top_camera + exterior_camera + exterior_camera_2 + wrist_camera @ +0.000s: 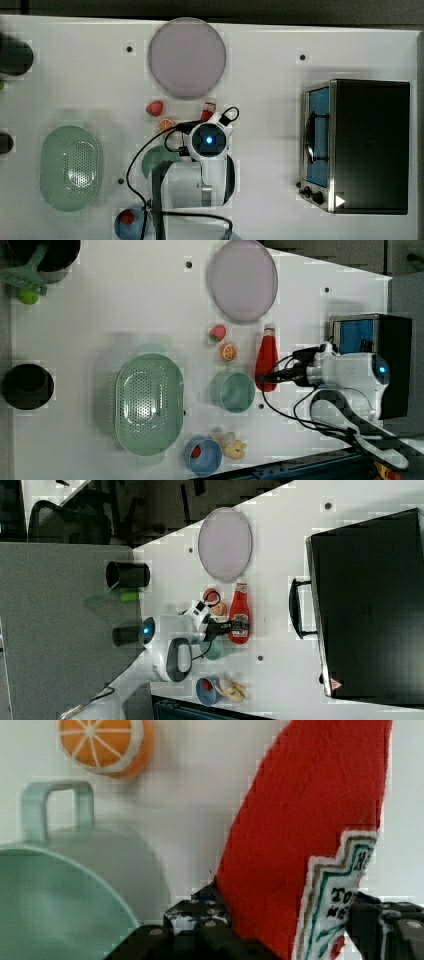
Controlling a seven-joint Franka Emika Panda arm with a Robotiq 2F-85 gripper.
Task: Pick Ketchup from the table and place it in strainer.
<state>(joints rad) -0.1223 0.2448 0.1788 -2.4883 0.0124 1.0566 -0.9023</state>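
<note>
The Ketchup (266,357), a red bottle with a white cap and label, is held just above the white table between the lilac plate and the teal cup. In the top view its cap end (208,109) pokes out past the arm's wrist. My gripper (269,377) reaches in at the bottle's lower body (240,615). In the wrist view the black fingers (200,915) press against both sides of the Ketchup (310,820), so the gripper (290,920) is shut on it. The pale green oval strainer (47,150) lies apart at the top view's left, with nothing in it (120,405).
A teal cup (232,392) stands right beside the bottle, with an orange slice (229,352) and a strawberry (217,333) close by. Beyond them is a lilac plate (243,280). A blue bowl (202,457) sits near the table edge. A black toaster oven (360,145) stands at the top view's right.
</note>
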